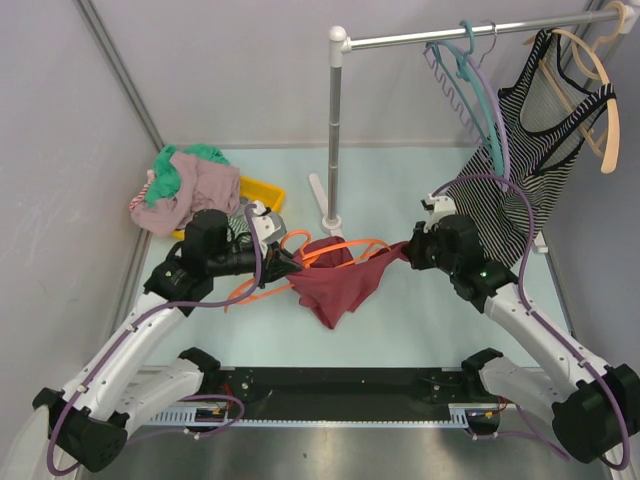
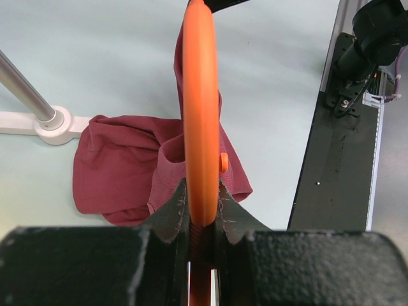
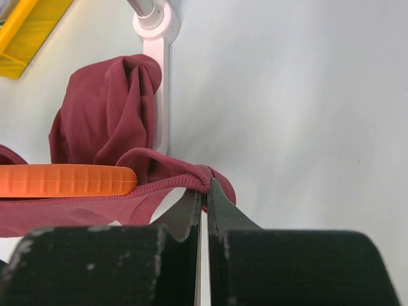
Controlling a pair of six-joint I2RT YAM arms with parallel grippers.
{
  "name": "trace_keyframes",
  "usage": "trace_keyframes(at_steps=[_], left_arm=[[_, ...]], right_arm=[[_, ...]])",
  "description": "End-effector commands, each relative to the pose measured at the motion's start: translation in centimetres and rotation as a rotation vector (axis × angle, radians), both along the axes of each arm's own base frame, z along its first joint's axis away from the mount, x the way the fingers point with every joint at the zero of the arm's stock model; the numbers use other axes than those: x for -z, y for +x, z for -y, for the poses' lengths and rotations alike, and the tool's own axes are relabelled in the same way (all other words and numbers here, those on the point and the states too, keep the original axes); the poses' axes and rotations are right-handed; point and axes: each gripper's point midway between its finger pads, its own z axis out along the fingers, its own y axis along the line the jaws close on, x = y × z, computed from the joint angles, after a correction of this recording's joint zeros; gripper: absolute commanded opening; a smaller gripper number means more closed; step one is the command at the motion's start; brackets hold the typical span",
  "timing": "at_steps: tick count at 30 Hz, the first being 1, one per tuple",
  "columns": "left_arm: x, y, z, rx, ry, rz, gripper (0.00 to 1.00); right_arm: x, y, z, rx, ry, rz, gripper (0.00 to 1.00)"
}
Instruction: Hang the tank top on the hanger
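Note:
The maroon tank top (image 1: 338, 283) hangs bunched at the table's middle, draped over one arm of the orange hanger (image 1: 320, 254). My left gripper (image 1: 287, 264) is shut on the hanger's bar, seen edge-on in the left wrist view (image 2: 201, 127), with the tank top (image 2: 121, 166) behind it. My right gripper (image 1: 410, 250) is shut on a strap of the tank top (image 3: 191, 178) and holds it stretched to the right. The hanger's end (image 3: 64, 180) lies left of that strap in the right wrist view.
A garment rack's post (image 1: 334, 130) and white base (image 1: 326, 205) stand just behind the tank top. A striped tank top (image 1: 520, 170), teal hanger (image 1: 478, 80) and wooden hanger (image 1: 590, 70) hang on the rail at right. Pink and green clothes (image 1: 185, 185) and a yellow tray (image 1: 262, 192) lie at left.

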Motion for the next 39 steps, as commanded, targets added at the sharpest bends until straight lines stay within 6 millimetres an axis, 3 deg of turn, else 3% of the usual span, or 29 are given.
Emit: trace_keyframes(at_steps=[1,13,27,39], left_arm=[[-1.2,0.0,0.4,0.024,-0.041,0.032,0.0],[-1.2,-0.3,0.5,0.044,-0.048,0.02,0.0],[-1.4,-0.4,0.6,0.049,-0.054,0.023,0.0],[-1.5,-0.3,0.5,0.038,-0.052,0.031,0.0]], right_arm=[[-4.0,0.8,0.1,0.007,0.024,0.101,0.0],[-5.9,0.6,-0.8,-0.033,0.057,0.129,0.0],[-8.9,-0.4,-4.8,-0.146,0.053,0.184,0.0],[-9.6,-2.1,-4.6,-0.145,0.015,0.173,0.0]])
